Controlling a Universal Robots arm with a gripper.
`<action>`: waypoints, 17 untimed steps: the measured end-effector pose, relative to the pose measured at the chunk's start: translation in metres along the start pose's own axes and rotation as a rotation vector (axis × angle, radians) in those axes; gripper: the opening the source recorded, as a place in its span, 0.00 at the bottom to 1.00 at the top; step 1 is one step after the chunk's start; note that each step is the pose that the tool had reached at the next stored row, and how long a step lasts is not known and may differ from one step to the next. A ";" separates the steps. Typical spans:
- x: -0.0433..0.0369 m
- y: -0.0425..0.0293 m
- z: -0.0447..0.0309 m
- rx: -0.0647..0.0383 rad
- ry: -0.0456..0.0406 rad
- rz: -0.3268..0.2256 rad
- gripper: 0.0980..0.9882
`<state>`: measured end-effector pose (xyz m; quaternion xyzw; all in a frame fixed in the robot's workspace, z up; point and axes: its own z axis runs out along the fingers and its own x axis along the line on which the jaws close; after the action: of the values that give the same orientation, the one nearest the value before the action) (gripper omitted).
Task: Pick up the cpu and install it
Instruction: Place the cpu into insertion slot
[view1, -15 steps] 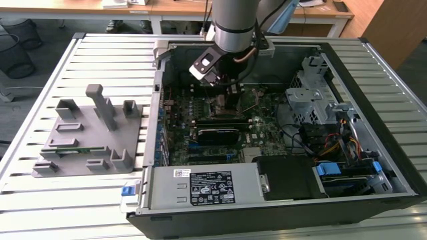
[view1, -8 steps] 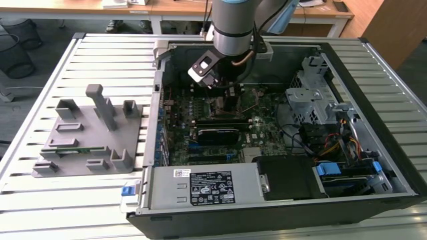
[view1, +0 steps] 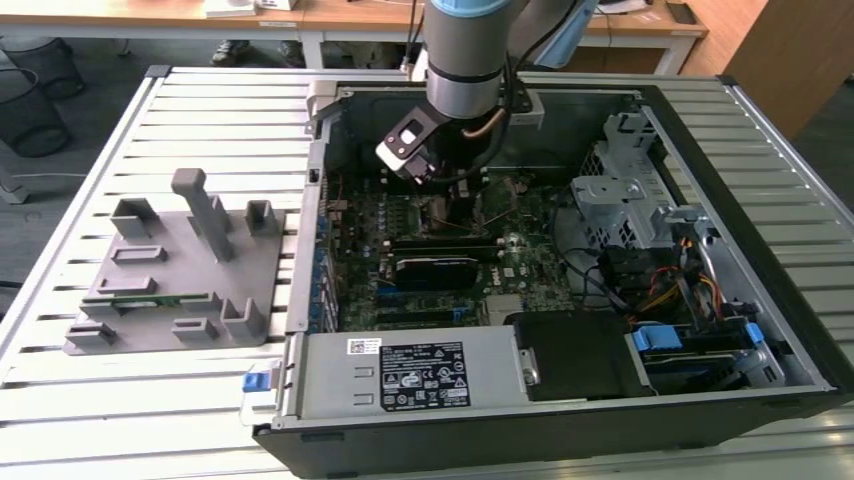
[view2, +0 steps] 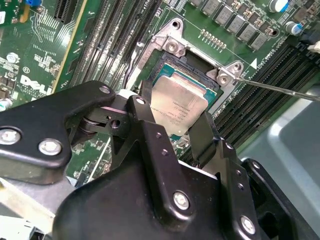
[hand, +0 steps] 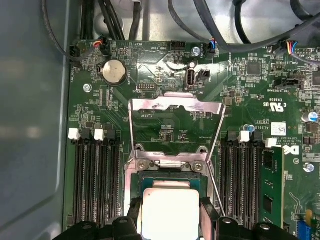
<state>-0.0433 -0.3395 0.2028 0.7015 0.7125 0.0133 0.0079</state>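
The cpu (view2: 180, 102), a flat square chip with a silvery top, lies between my gripper's (view2: 174, 114) two black fingers (view2: 146, 107), which press on its opposite edges. It sits level right at the open motherboard socket (view2: 172, 46); whether it rests in the socket or hovers just above I cannot tell. In the first wrist view the cpu (hand: 170, 214) lies below the socket's metal frame (hand: 170, 162), with the gripper (hand: 171, 212) around it. In the exterior view the gripper (view1: 447, 195) reaches down into the open computer case (view1: 747, 330) over the motherboard's back part.
The socket's load plate (hand: 175, 105) stands flipped open beyond the socket, and its thin lever (view2: 275, 87) sticks out beside it. Memory slots flank the socket; one holds a green stick (hand: 270, 185). A grey fixture (view1: 174, 270) lies on the slatted table at the exterior view's left.
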 end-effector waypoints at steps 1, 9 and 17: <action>0.0000 -0.0001 0.0006 0.000 0.0000 0.000 0.50; 0.0000 -0.0009 0.0046 0.000 0.0007 -0.014 0.50; 0.0031 -0.0010 0.0082 0.000 0.0007 -0.014 0.50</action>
<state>-0.0441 -0.3364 0.1946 0.6966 0.7173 0.0135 0.0078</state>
